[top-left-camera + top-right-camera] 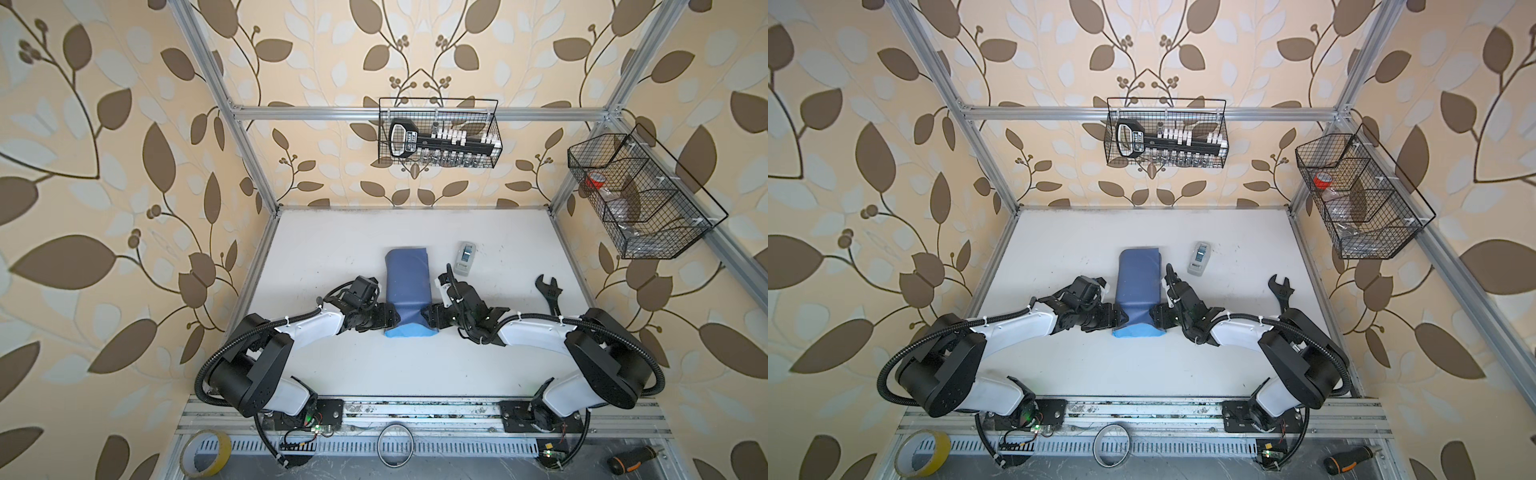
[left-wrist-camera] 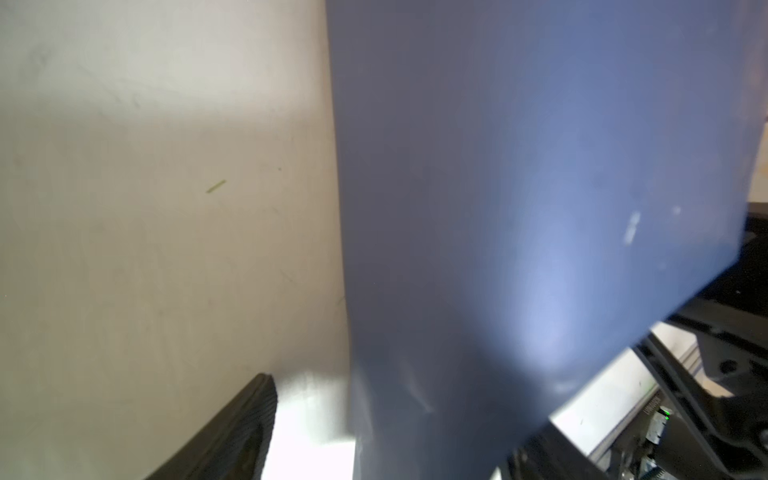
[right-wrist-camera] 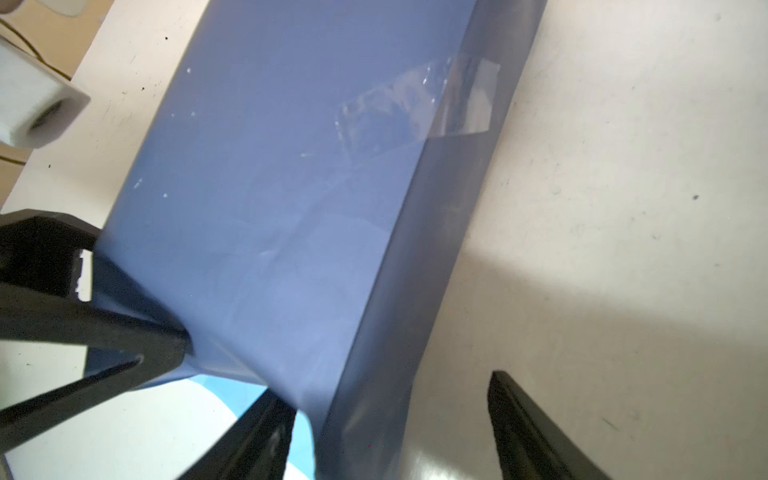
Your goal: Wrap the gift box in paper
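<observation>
**A:** Well, where is everything?

**B:** The paper (image 1: 407, 282) lies as a slate-blue sleeve in the middle of the table (image 1: 332, 365), running lengthwise away from the arms. Its light-blue inner face shows at the near end. The left gripper (image 1: 394, 319) and right gripper (image 1: 428, 316) press on it from either side near that end, where the sleeve narrows.

**A:** Jaws?

**B:** The right ones stand apart, straddling the sleeve's side wall, with the outer finger clear over the table. For the left I cannot tell. One finger (image 2: 232, 432) shows, and its mate is behind the paper.

**A:** What could go wrong?

**B:** I judge that pushing harder could crease or tear the thin sheet. It could also skid the whole parcel sideways if one arm leads. Strain might lift the clear tape strip (image 3: 415, 110) over the seam (it looks like the only hold).

**A:** And the gift box?

**B:** Hidden. It is presumably inside the sleeve, but no view shows it. Whether the far end is folded shut is too small to tell in both top views, and the left wrist view is blurred.
</observation>
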`<state>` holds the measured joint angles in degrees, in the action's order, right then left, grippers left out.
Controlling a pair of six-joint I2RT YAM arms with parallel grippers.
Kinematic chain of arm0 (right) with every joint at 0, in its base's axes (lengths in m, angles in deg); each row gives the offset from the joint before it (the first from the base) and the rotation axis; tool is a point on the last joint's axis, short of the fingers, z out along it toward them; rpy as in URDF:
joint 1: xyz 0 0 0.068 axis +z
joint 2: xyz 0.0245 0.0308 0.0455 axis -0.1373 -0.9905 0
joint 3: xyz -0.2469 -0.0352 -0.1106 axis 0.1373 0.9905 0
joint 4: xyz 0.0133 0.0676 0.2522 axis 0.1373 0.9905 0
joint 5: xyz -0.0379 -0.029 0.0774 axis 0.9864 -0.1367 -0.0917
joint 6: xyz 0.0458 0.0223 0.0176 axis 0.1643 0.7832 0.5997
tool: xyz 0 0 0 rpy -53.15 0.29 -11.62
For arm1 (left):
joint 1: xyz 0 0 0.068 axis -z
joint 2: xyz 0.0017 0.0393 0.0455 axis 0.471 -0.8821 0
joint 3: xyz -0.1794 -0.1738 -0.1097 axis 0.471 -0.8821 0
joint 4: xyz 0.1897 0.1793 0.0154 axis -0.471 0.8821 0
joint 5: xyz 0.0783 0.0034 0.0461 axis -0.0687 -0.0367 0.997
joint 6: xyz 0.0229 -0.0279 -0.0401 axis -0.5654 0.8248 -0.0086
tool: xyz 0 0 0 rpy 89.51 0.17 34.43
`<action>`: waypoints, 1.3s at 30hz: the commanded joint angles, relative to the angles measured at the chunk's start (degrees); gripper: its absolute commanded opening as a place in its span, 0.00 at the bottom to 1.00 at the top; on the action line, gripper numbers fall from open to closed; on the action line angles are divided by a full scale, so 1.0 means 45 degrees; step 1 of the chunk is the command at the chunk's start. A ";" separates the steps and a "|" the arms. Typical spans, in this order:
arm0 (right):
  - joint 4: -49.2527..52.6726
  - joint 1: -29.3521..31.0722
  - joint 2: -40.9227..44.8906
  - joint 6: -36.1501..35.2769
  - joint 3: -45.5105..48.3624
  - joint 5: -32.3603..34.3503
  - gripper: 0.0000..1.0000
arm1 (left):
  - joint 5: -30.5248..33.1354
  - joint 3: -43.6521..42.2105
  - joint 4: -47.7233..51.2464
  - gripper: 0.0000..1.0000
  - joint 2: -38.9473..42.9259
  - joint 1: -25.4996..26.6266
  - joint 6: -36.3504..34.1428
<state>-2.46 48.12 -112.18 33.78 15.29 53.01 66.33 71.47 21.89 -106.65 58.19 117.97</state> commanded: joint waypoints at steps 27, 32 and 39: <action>-0.0118 0.0813 -0.0319 -0.0539 0.0291 0.2507 0.52 | 0.3382 0.0783 -0.0009 0.51 -0.1017 0.1400 -0.0096; -0.0414 0.0987 -0.0495 -0.0532 0.0354 0.2794 0.41 | 0.3455 0.0506 -0.0183 0.51 -0.0420 0.1425 -0.0032; -0.0651 0.1095 -0.0557 -0.0463 0.0368 0.3044 0.33 | 0.3467 0.0568 -0.0223 0.43 -0.0285 0.1516 -0.0110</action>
<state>-4.38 52.58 -113.80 32.08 16.43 64.41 79.88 73.78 21.47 -109.55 64.33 117.18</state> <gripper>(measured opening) 0.334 0.439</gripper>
